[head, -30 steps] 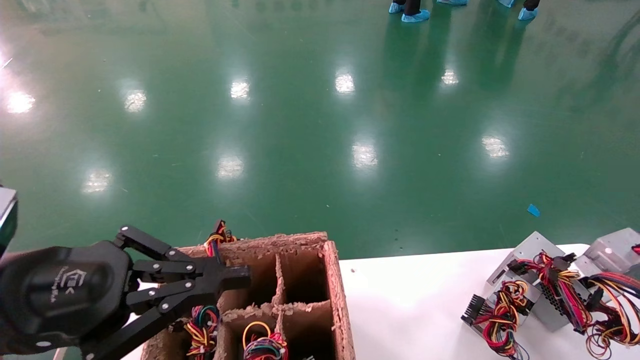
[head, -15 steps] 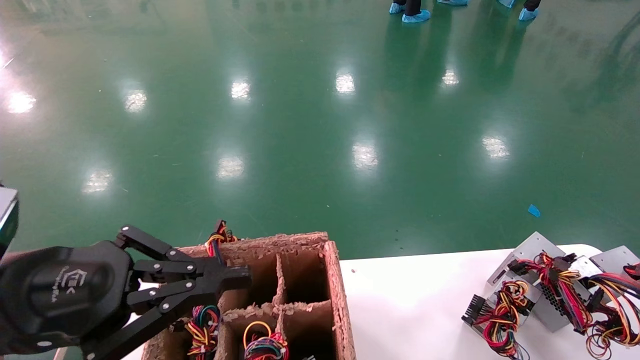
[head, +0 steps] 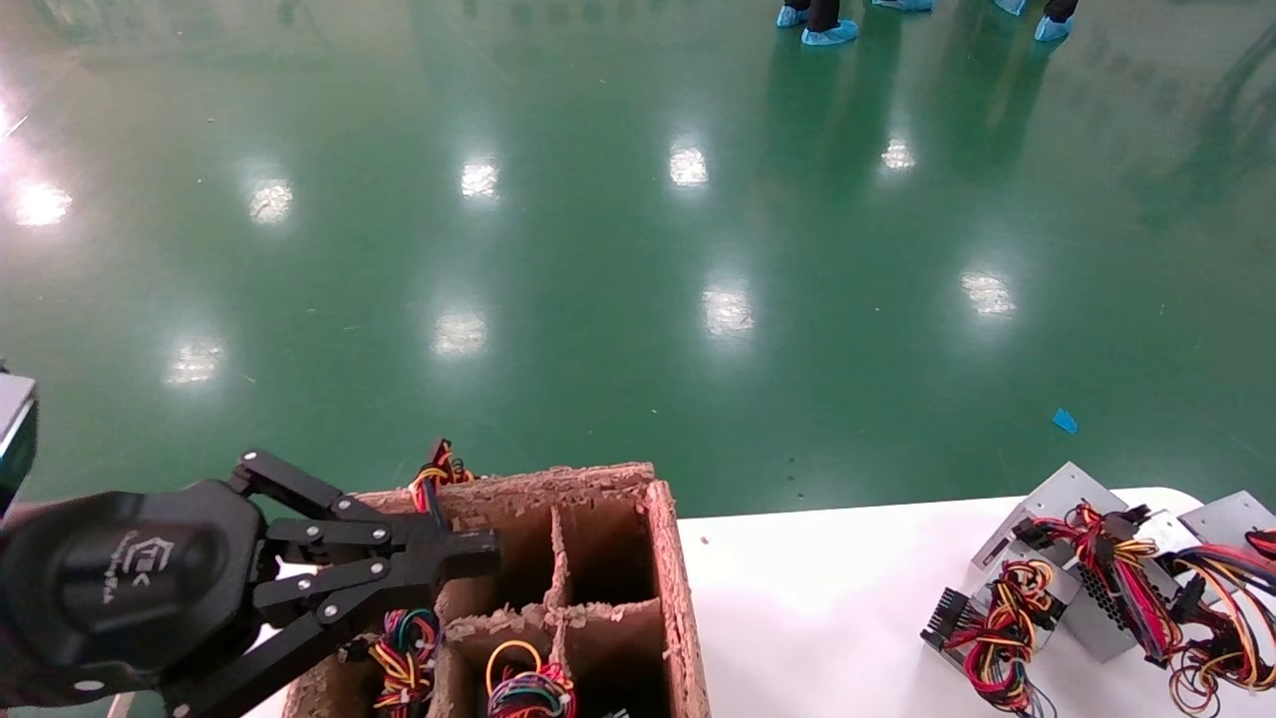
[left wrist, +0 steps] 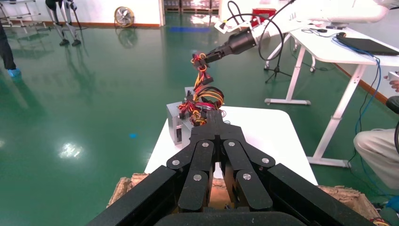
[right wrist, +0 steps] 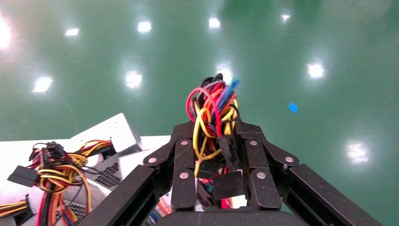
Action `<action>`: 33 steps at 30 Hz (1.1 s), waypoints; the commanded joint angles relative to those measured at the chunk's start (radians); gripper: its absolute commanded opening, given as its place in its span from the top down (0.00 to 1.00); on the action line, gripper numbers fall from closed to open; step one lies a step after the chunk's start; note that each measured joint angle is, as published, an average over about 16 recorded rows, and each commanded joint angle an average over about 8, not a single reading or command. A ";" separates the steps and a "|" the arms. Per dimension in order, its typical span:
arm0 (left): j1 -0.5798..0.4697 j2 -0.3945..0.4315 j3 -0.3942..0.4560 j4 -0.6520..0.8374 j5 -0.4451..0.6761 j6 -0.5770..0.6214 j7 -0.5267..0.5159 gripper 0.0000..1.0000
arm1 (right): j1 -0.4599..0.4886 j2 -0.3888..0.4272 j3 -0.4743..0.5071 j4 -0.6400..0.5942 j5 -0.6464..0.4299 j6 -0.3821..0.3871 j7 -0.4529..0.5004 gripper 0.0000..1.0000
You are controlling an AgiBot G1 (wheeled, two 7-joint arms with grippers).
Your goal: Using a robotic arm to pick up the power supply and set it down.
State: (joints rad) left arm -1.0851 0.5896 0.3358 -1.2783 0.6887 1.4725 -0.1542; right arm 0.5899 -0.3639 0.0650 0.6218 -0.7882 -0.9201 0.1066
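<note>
My right gripper (right wrist: 214,129) is shut on a bunch of red, yellow and black wires (right wrist: 211,106) that trail from a power supply. In the left wrist view that gripper (left wrist: 207,54) holds the wires up above the silver boxes (left wrist: 179,125) on the white table. The head view shows at least three silver-grey power supplies with tangled wires, one (head: 1231,514) of them at the right edge; the right gripper itself is out of that view. My left gripper (head: 488,553) is shut and empty, hovering over the brown cardboard divided box (head: 658,558).
Coloured wire bundles (head: 523,688) fill the box's near compartments. The white table (head: 817,598) stretches between the box and the power supplies. Green floor lies beyond, with people's feet (head: 827,30) far off. A seated person (left wrist: 376,150) is beside the table.
The silver box at the right edge of the head view dropped a little and shifted right a second ago, then stayed still. The left gripper has not moved.
</note>
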 commanded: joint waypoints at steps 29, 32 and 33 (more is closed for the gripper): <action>0.000 0.000 0.001 0.000 0.000 0.000 0.000 1.00 | -0.221 0.049 0.173 0.157 0.139 0.043 0.042 0.00; 0.000 0.000 0.001 0.000 -0.001 0.000 0.000 1.00 | -0.237 0.051 0.192 0.198 0.139 0.067 0.030 0.00; 0.000 0.000 0.001 0.000 -0.001 0.000 0.000 1.00 | -0.241 0.051 0.198 0.213 0.139 0.075 0.025 0.00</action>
State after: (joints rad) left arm -1.0853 0.5893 0.3366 -1.2783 0.6881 1.4722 -0.1538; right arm 0.3488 -0.3205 0.2632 0.8344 -0.6503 -0.8459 0.1263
